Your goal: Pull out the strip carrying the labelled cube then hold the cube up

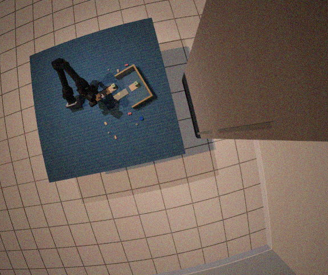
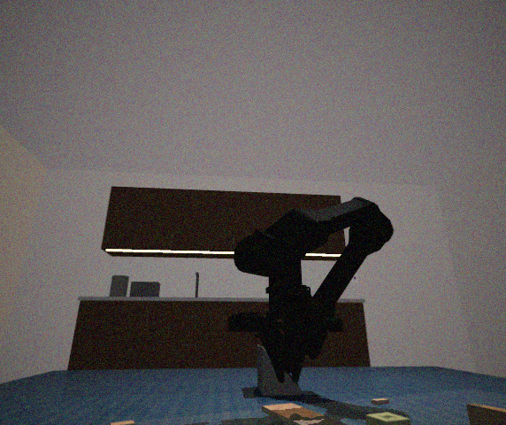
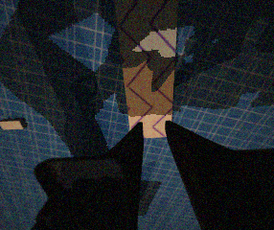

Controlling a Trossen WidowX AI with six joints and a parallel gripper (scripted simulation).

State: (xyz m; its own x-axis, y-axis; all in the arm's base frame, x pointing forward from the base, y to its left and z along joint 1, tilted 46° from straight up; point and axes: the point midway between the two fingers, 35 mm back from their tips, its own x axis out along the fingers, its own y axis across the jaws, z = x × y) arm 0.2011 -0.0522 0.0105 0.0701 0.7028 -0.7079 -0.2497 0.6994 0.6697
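Pincer [image 3: 153,130]: slightly parted, holding nothing, tips poised over the near end of the strip.
Strip [image 3: 148,93]: tan with a purple zigzag, lying flat on the blue bench [image 1: 78,148], running away from the pincer.
Labelled cube [image 1: 113,86]: on the strip, just beyond the pincer, near the wooden frame [image 1: 148,90].

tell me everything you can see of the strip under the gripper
The strip is a flat tan band, like card, crossed by a thin purple zigzag line. In the wrist view it runs straight away from the gripper, lying on the blue mat. Its near end shows pale in the gap between the parted fingers; whether they touch it cannot be told. Dark shadow covers its middle.
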